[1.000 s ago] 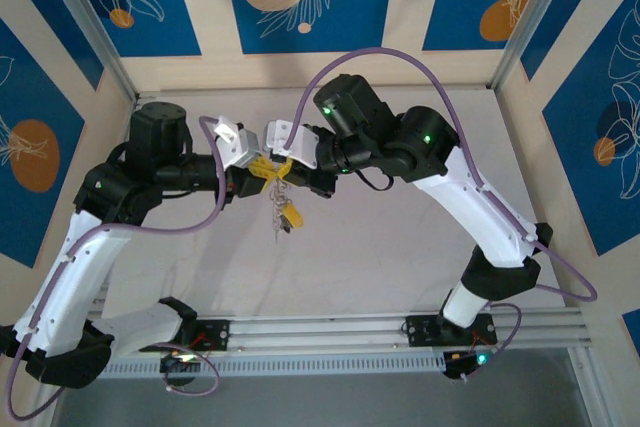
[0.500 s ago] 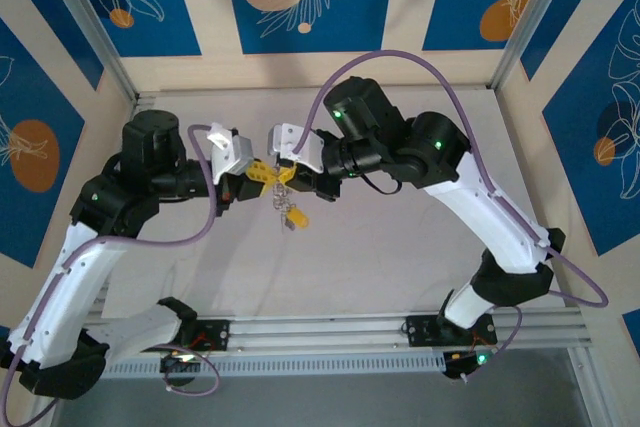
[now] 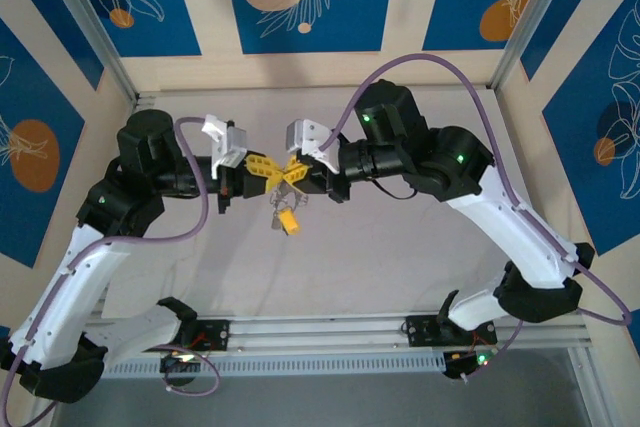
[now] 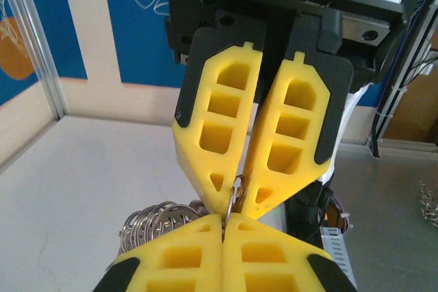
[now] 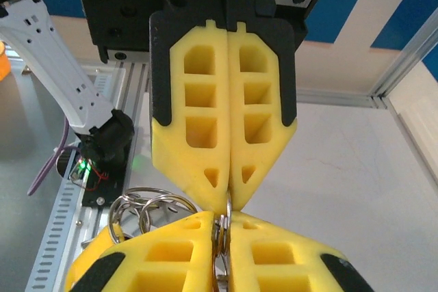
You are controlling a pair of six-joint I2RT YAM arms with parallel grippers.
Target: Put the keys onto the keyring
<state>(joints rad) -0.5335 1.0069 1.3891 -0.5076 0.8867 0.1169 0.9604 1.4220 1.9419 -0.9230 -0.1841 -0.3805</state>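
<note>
The left gripper (image 3: pixel 262 166) was found clamped on the keyring (image 3: pixel 279 191), held above the table (image 3: pixel 400 237). The keys (image 3: pixel 274 209) and yellow tag (image 3: pixel 288 219) were hung below it, long axis vertical, pointing down. The right gripper (image 3: pixel 297 169) was slightly open around the same ring.

The table (image 3: pixel 400 247) is a flat, matt sheet of pale grey-white. Its far edge meets a beige wall (image 3: pixel 200 72). A left post (image 3: pixel 93 32) and a right post (image 3: pixel 535 22) of aluminium rise at its back corners. Along the near edge a ribbed aluminium rail (image 3: pixel 320 329) runs from left to right. Two black arm bases sit on that rail, the left base (image 3: pixel 190 332) and the right base (image 3: pixel 430 328), well apart from each other.
</note>
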